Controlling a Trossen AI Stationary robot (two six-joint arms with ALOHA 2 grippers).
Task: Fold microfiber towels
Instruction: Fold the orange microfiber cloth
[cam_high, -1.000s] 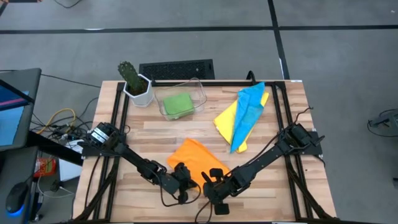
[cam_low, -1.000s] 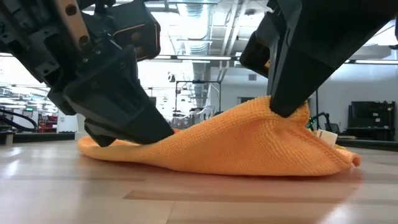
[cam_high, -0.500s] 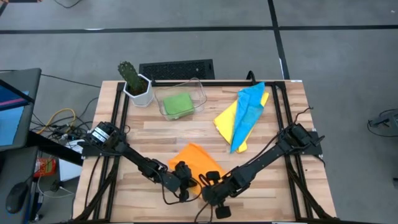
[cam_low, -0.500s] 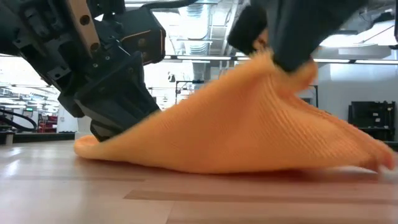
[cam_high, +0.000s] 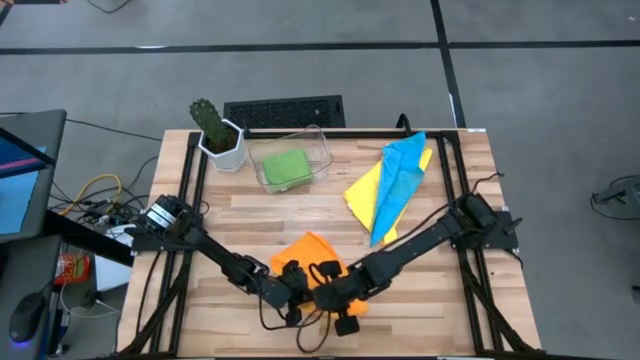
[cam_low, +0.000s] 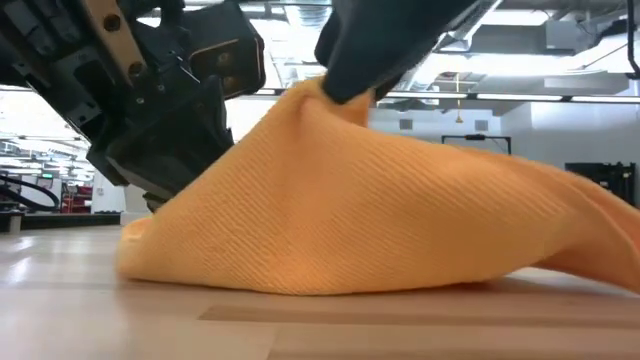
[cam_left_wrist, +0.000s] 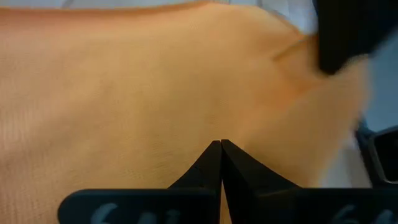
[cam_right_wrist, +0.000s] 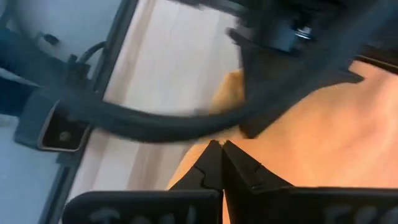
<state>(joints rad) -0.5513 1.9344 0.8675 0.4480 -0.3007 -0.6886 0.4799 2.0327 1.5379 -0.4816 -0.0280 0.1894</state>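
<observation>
From above: lying on the tabletop (cam_high: 250, 215) well below the clear bin (cam_high: 293, 160), orange towel (cam_high: 305, 248); left hand (cam_high: 290, 283) and right hand (cam_high: 328, 288) meeting at its near edge.

Low down: right hand lifting a pinched fold into a peak.

Wrists: both hands pressing together, pinching orange cloth.

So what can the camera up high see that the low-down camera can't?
Only the high view shows the whole table: the green towel in the clear bin, the light blue towel lying over the yellow towel, and a potted cactus. Only the low view shows the orange towel lifted into a peak, plus the room behind. Both show the left gripper and right gripper pinching that orange towel.
</observation>
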